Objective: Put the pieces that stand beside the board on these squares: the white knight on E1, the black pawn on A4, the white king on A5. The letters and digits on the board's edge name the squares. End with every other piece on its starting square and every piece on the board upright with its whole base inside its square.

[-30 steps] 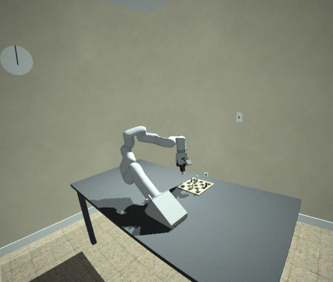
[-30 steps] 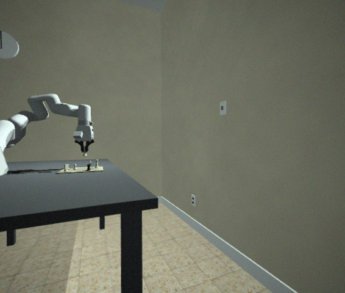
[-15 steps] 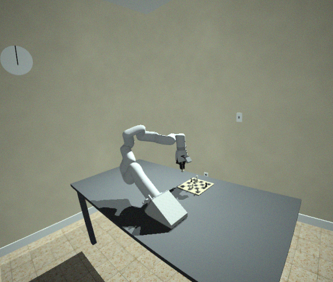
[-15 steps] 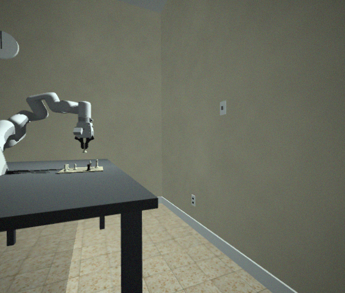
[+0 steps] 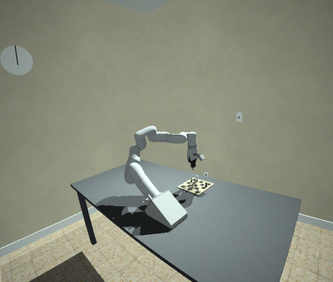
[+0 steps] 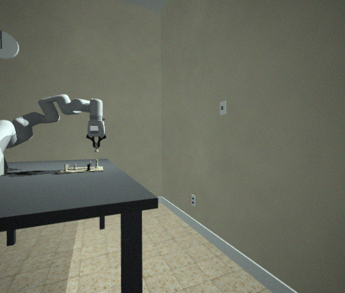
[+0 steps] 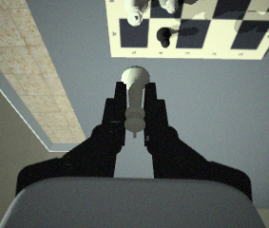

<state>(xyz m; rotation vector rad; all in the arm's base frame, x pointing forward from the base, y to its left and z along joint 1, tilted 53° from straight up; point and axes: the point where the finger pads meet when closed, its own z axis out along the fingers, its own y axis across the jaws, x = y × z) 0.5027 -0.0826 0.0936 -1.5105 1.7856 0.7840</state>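
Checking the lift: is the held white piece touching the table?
Apart. The exterior view shows the white piece in the gripper, with wall visible between it and the table.

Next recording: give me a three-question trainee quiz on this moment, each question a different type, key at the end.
1. True or false: the gripper is open and holds nothing.
2. Multiple choice: in the exterior view, the pale chess piece between the fingers is
A. resting on the board
B. lifted above the board
C. lying on the floor
3. In a word or two: in the wrist view, what lies directly under the held piece, the chessboard or the dark table top?

Key
1. False: it is shut on the pale piece.
2. B
3. The table top; the board's edge lies just beyond it.
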